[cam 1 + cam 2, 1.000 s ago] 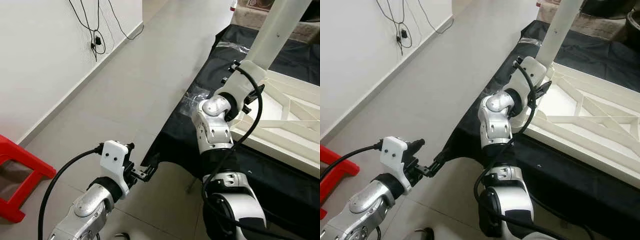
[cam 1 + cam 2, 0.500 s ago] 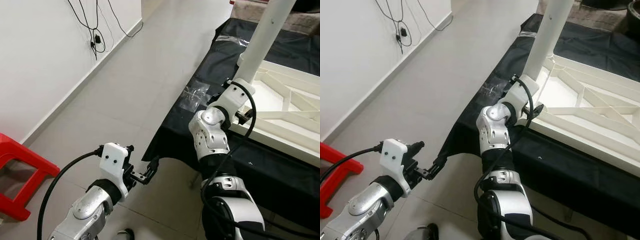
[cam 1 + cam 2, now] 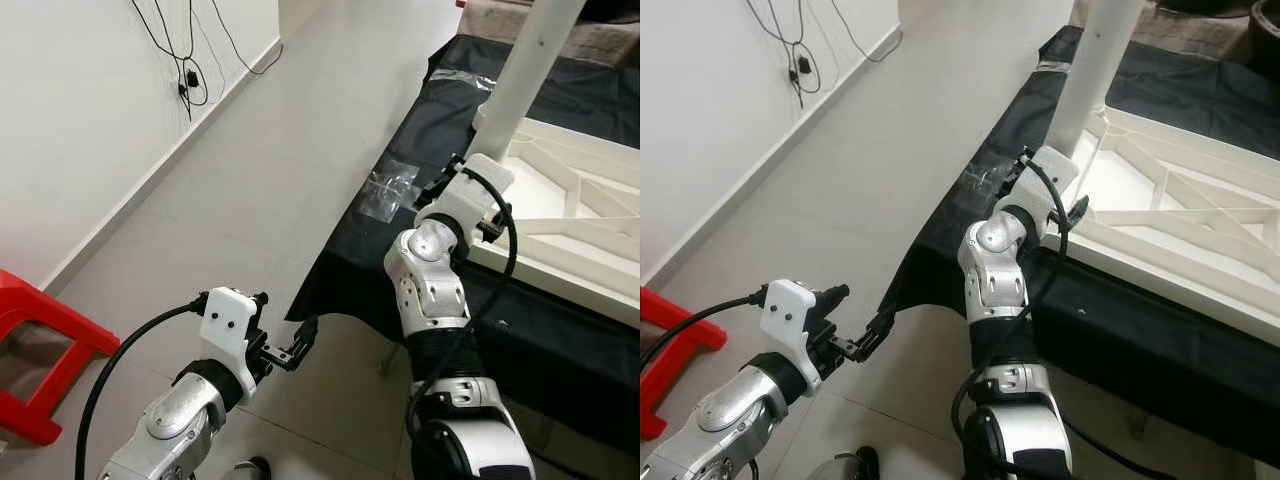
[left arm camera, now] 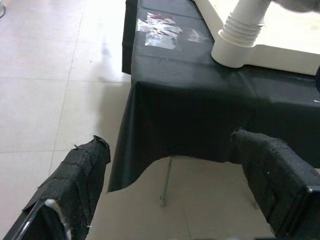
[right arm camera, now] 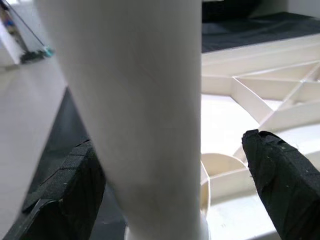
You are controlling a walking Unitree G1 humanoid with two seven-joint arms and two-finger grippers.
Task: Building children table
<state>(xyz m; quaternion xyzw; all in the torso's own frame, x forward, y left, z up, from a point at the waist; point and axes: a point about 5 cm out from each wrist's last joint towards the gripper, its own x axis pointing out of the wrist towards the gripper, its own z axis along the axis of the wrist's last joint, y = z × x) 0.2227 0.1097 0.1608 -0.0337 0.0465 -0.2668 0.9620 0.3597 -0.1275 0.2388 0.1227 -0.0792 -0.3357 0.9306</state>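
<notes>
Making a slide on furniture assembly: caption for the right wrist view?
Open right gripper straddling the upright white plastic table leg, above the ribbed white upturned tabletop.

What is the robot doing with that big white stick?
It is building a little table. The white tabletop lies upside down on a black cloth, and one white leg stands up at its corner. The right gripper is at the bottom of that leg, its fingers open on either side of it. The left gripper waits over the floor, open and holding nothing. A red stool sits by the wall.
</notes>
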